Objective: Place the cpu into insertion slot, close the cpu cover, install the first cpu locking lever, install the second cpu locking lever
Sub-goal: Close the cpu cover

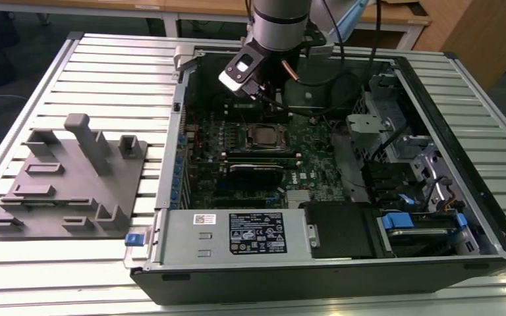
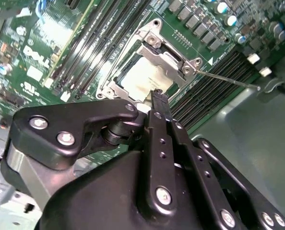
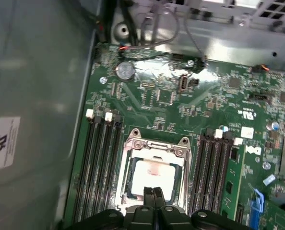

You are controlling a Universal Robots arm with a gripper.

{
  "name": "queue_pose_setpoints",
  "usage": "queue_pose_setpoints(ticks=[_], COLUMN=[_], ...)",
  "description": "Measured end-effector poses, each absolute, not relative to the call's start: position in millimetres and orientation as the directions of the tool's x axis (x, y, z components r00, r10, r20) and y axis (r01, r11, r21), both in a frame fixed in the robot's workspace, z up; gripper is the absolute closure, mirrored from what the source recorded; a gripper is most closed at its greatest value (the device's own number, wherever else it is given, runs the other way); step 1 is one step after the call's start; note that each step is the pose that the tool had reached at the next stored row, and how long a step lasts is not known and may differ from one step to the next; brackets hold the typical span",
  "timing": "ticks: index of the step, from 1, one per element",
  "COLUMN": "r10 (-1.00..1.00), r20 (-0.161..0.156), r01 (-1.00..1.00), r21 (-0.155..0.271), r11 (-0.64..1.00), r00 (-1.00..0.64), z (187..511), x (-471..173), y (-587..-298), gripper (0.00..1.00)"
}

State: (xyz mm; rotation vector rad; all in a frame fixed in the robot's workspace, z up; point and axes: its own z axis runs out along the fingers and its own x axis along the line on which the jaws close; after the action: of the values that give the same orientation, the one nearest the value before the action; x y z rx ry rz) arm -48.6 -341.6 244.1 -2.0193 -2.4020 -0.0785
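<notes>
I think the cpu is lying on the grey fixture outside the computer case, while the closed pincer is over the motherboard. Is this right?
Not quite. The cpu sits in the insertion slot on the motherboard, as the first wrist view shows. The rest holds: the closed pincer is over the motherboard.

so the pc case [image 1: 323,280] sits on the table [image 1: 112,66] with a fixture block [image 1: 68,178] at the exterior view's left of it, and inside, the cpu [image 3: 152,173] lies in the insertion slot [image 3: 127,184] on the motherboard [image 3: 181,96], memory slots [image 3: 98,167] either side, gripper [image 3: 152,190] hanging right above.
</notes>
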Motion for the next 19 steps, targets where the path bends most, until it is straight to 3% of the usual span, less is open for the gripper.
queue_pose_setpoints(ticks=[9,19], r10=[0.951,0.943], r20=[0.034,0.034], r01=[0.951,0.944], r21=[0.037,0.037], r11=[0.307,0.329], r00=[-0.308,-0.331], z=[244.0,244.0], x=[-48.6,-48.6], y=[-341.6,-341.6], gripper=[0.89,0.89])
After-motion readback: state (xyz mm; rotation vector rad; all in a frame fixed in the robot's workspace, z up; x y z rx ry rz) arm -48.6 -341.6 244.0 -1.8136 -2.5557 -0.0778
